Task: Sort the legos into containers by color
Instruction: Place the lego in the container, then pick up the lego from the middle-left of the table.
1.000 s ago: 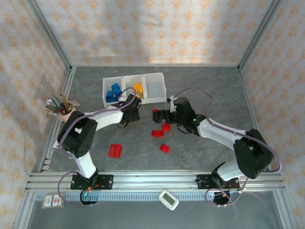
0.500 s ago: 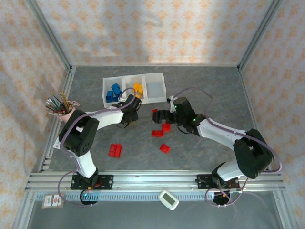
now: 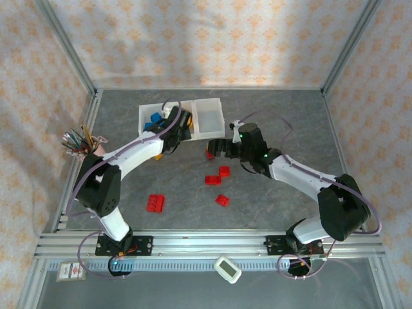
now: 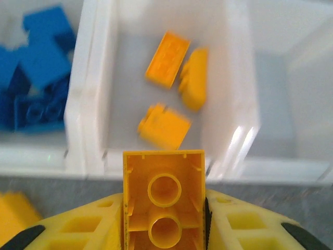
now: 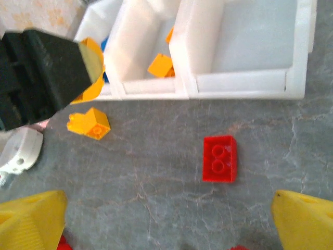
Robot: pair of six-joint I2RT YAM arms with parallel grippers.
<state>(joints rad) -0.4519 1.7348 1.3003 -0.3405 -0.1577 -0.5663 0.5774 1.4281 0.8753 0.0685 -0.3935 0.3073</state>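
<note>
My left gripper (image 4: 164, 211) is shut on a yellow lego (image 4: 163, 194), held underside up just in front of the middle bin of the containers (image 3: 212, 134). That bin (image 4: 237, 78) holds three yellow legos (image 4: 167, 58); the left bin holds blue legos (image 4: 39, 78); the right bin (image 5: 250, 78) looks bare. My right gripper (image 5: 166, 229) stands open above the table, with a red lego (image 5: 219, 159) lying ahead of it, between its fingers and the bins. Another yellow lego (image 5: 88, 123) lies on the table by the left gripper (image 3: 175, 129). Several red legos (image 3: 213, 179) are scattered mid-table.
A pink cup of pencils (image 3: 82, 143) stands at the left edge. A double red brick (image 3: 154, 203) lies near the left arm's base, and another red one (image 3: 222, 200) sits to its right. A small white device (image 3: 227, 269) rests on the front rail.
My left gripper closed on the yellow lego and carried it up from the table to the bins. The right gripper shifted slightly toward the bins, still open.
</note>
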